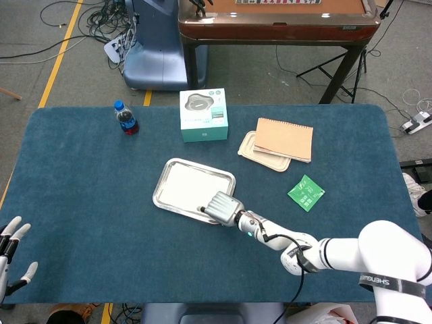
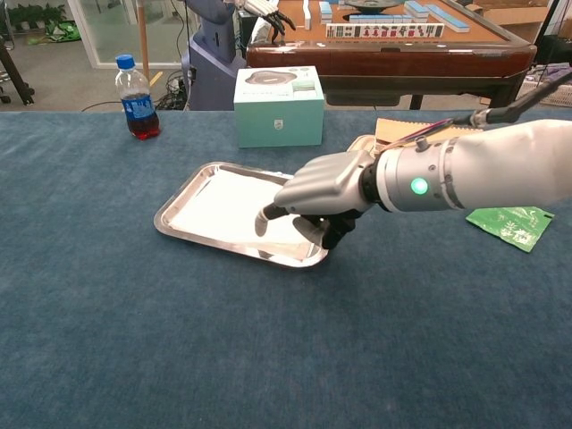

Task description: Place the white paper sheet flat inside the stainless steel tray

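While the white paper sheet (image 2: pixel 234 207) lies flat inside the shiny, rectangular stainless steel tray (image 2: pixel 183 234), the right hand (image 2: pixel 315 192) hovers over the tray's near corner, fingers curled, holding nothing. Beyond this hand stand a green box (image 2: pixel 279 105) and a cola bottle (image 2: pixel 135 96); a green packet (image 2: pixel 511 225) lies behind its forearm. At the table edge, the left hand (image 1: pixel 12 251) shows spread fingers.

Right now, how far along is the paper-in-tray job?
Looks mostly done: the white paper sheet lies flat inside the stainless steel tray. In hand: nothing; the right hand sits over the tray's near right corner, fingers curled down. Left: lift that hand clear. The left hand waits open at the table edge.
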